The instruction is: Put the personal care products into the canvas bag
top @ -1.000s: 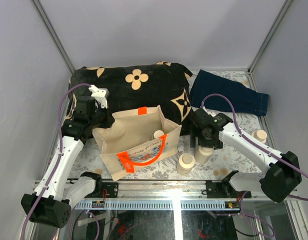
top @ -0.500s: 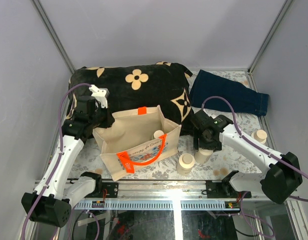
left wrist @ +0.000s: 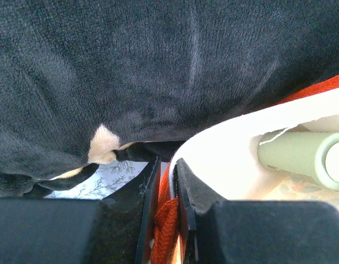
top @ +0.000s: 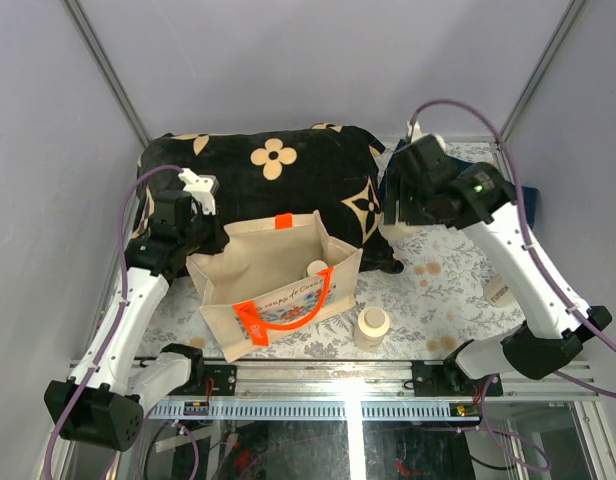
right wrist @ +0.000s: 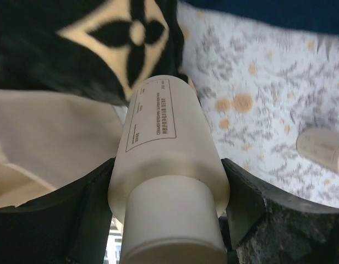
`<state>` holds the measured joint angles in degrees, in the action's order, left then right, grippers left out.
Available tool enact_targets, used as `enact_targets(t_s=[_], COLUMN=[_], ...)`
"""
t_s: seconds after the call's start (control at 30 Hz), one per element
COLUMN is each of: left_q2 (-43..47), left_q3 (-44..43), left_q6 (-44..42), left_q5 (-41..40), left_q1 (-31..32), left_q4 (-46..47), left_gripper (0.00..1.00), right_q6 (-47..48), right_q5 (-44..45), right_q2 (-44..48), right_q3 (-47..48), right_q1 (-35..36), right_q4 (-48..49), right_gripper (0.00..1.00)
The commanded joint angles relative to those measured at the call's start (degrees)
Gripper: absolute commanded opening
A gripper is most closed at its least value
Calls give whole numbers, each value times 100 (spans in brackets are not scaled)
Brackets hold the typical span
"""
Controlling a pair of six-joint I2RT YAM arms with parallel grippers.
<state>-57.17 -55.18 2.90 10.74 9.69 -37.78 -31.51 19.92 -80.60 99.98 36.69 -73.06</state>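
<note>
Lifted from the tabletop's (top: 458, 290) near right part toward its far edge, 1 beige cream-capped cylindrical bottle (right wrist: 164, 126) is clamped in the right gripper (right wrist: 167, 165), while the left gripper (left wrist: 166, 181) pinches the orange strap (left wrist: 165, 225) of the boxy beige canvas bag (top: 273, 290).

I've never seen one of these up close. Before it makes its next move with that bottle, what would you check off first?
1. Right hand grips the held bottle: ok, shut round its body.
2. Left hand holds the canvas bag: ok, pinched on the orange strap at the rim.
3. Bag mouth open and upright: ok; the one bottle inside leaves room.
4. Held bottle above the bag mouth: not ok; it hangs by the black cushion, off to the bag's right.
5. Clearance over the bag's rim: cannot tell.
</note>
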Motion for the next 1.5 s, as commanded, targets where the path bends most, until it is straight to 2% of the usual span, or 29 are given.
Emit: enact_targets(t_s=[0.0, 0.1, 0.3, 0.37, 0.5, 0.6, 0.73, 1.1, 1.47], left_q2=[-100, -142, -165, -171, -174, -179, -145, 13, 203], left_q3=[38, 21, -19, -18, -24, -24, -136, -721, -507], left_q6=[-79, -86, -86, -72, -59, -40, 14, 178, 218], left_q5=[143, 150, 102, 72, 54, 46, 61, 159, 249], left_q1=[-29, -29, -30, -30, -29, -29, -30, -31, -29], left_q4=[363, 377, 392, 399, 412, 421, 354, 20, -36], left_gripper=[14, 14, 13, 13, 13, 13, 12, 11, 11], right_q6=[735, 1126, 1828, 1910, 2089, 2148, 2068, 1779, 1477], right_q5=[77, -377, -1281, -1525, -1380, -1331, -1428, -1322, -1122], right_q2=[-43, 27, 153, -40, -678, -1205, -1593, -1695, -2341], right_q3=[1269, 1562, 1673, 1797, 2453, 2930, 2855, 1509, 1009], right_q1=[-4, 83, 951, 1253, 2151, 2546, 2659, 2661, 2662], right_q4=[163, 814, 1948, 2042, 1954, 1857, 1913, 2250, 2406], right_gripper=[0, 0, 0, 0, 0, 0, 0, 0, 0])
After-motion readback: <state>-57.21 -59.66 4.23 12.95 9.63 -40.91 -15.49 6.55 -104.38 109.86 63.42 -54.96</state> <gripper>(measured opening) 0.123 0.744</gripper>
